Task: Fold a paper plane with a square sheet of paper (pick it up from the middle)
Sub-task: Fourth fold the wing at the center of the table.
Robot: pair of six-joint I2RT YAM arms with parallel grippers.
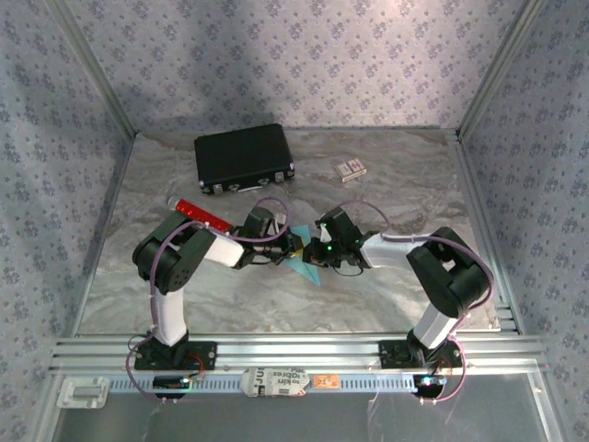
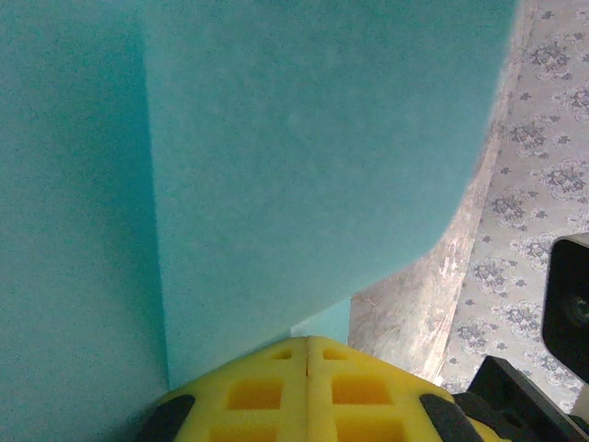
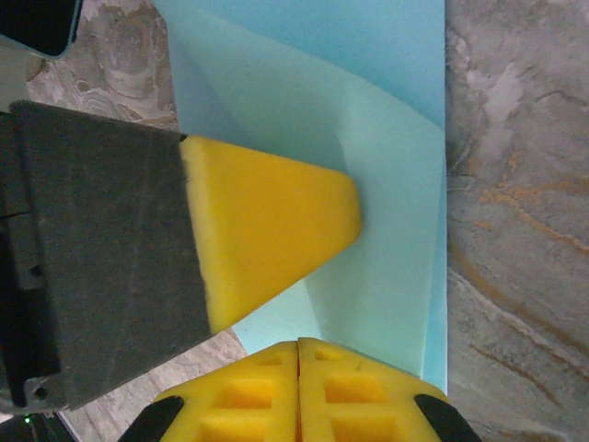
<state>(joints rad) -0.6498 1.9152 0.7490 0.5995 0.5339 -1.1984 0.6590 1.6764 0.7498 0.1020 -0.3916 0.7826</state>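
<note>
Cyan paper [image 1: 306, 268], partly folded, lay mid-table [image 1: 396, 189] between both pincers. The left pincer [image 3: 276, 226], fully closed, pressed its yellow tip on the sheet. The right pincer [image 3: 297, 350], closed too, met the near edge, perhaps nipping it. A black case [image 1: 243, 158] sat well behind.

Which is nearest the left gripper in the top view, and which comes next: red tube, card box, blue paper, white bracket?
From the left gripper:
1. blue paper, touching it, table centre
2. red tube, left, behind the left arm
3. card box, far right
4. white bracket, near-left corner, off the table
</note>
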